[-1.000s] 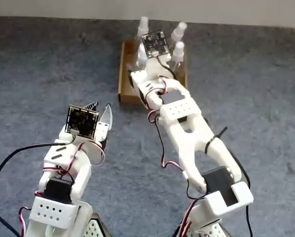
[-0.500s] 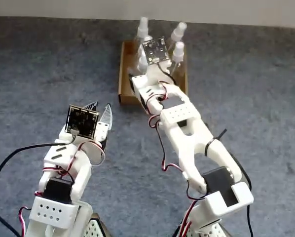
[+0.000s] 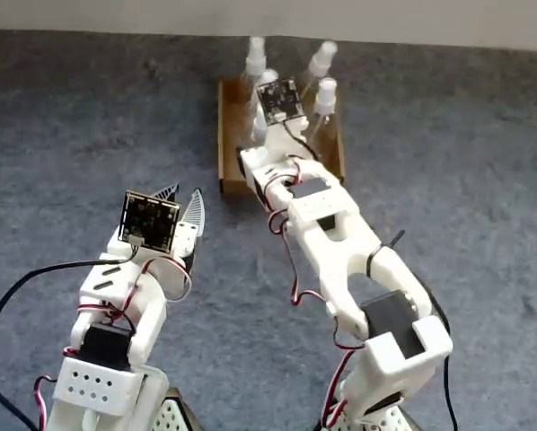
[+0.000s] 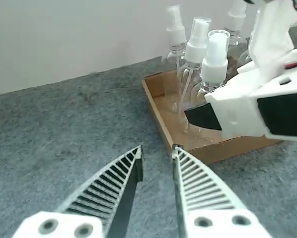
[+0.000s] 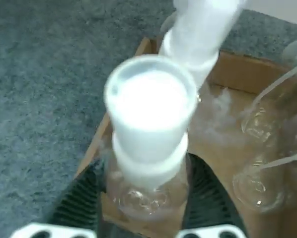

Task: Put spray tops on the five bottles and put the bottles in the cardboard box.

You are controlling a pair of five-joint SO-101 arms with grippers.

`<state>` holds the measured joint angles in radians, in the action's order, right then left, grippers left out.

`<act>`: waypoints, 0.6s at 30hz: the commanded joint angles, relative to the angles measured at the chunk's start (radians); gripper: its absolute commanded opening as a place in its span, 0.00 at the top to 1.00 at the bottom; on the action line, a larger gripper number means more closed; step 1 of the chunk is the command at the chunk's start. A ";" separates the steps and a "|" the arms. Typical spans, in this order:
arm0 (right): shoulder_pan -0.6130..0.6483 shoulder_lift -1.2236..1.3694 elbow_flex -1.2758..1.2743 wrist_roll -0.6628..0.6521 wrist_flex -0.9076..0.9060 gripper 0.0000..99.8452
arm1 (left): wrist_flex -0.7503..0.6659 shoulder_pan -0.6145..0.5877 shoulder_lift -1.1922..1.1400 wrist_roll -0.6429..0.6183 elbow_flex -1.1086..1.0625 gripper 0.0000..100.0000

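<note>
on the grey desk (image 3: pixel 448 180) the right arm (image 3: pixel 340 242) stretches out long over the cardboard box (image 3: pixel 225 135). its claw (image 5: pixel 146 193) is clenched round a capped bottle (image 5: pixel 146 124), held upright in the box by one wall, beside other capped bottles (image 4: pixel 195 54). the left arm (image 3: pixel 125 305) sits folded, well short of the box, its claw (image 4: pixel 156 153) released above the desk.

bottles (image 4: pixel 187 91) clr, wht tops (image 4: pixel 214 49) | box (image 4: pixel 159 120) brn (cardboard) | carpet (image 3: pixel 71 117) gry

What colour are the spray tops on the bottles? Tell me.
White spray tops on clear bottles; the left wrist view shows them best.
</note>
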<state>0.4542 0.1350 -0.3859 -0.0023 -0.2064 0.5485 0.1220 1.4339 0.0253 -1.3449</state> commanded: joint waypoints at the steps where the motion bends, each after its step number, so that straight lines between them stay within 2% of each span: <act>1: 0.015 -0.010 0.018 -0.011 0.008 1.00 | -0.021 0.005 0.004 0.008 0.010 0.94; 11: 0.015 -0.008 0.010 -0.012 0.008 0.99 | -0.021 0.021 0.004 0.008 0.005 0.94; 18: 0.042 -0.015 0.016 -0.028 0.008 0.84 | -0.021 0.022 0.004 0.008 0.005 0.94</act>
<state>0.4710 0.1350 -0.3859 -0.0038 -0.2064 0.5485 0.1235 1.4339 0.0253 -1.3449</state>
